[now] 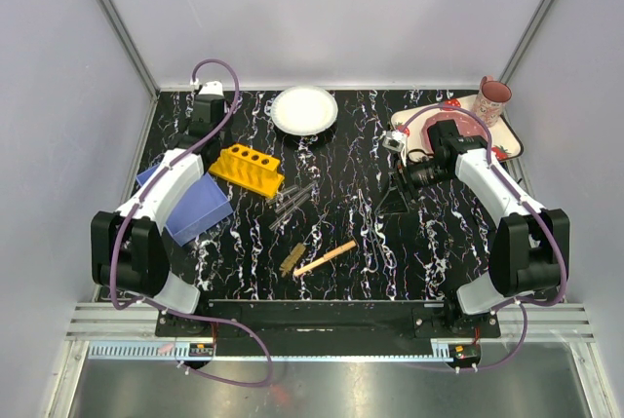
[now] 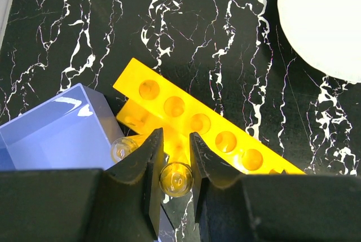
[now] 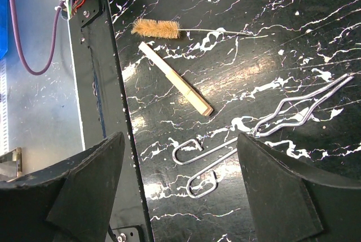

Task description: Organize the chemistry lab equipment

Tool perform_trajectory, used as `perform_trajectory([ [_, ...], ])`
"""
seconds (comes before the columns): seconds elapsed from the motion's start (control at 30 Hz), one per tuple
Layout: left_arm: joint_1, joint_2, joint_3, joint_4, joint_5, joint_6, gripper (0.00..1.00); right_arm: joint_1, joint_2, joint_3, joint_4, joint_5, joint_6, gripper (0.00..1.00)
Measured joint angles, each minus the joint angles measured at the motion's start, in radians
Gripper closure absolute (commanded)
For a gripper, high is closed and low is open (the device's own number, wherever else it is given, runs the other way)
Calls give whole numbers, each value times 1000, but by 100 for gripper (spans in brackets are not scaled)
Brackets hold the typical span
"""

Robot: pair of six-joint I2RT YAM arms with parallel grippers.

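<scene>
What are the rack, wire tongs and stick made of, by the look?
Rack: likely moulded plastic, glossy yellow, soft highlights around the holes. Wire tongs: bare metal, bright glints on bent wire. Stick: probably unfinished wood, pale and matte, squared edges.

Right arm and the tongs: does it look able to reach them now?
Probably yes. The right gripper is open right above the tongs, which lie flat on the table with nothing over them; the stick and brush lie apart.

rack: left, beside bin
tubes: just front-right of rack
brush, stick: near centre, side by side
plate: far centre
</scene>
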Motion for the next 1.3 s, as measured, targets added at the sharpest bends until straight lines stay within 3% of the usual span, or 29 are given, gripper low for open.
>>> perform_trajectory([
  [0.47,0,-23,-16,2,6,-1,58,-4,0,3,-2,0,-7,14],
  [0.6,0,-55,-13,-24,10,-8,43,-8,0,3,-4,0,-7,14],
  [0.73,0,-101,6,-69,19,-21,15,-11,0,3,-5,0,-9,14],
  [0.83,1,-174,13,-98,33,-25,2,-11,0,3,-5,0,-13,14],
  [1.1,12,-420,-16,-171,148,-25,1,-25,-2,3,-5,1,-19,14],
  [1.3,14,-539,-143,-244,388,-45,4,-37,-31,3,-4,5,-27,13],
])
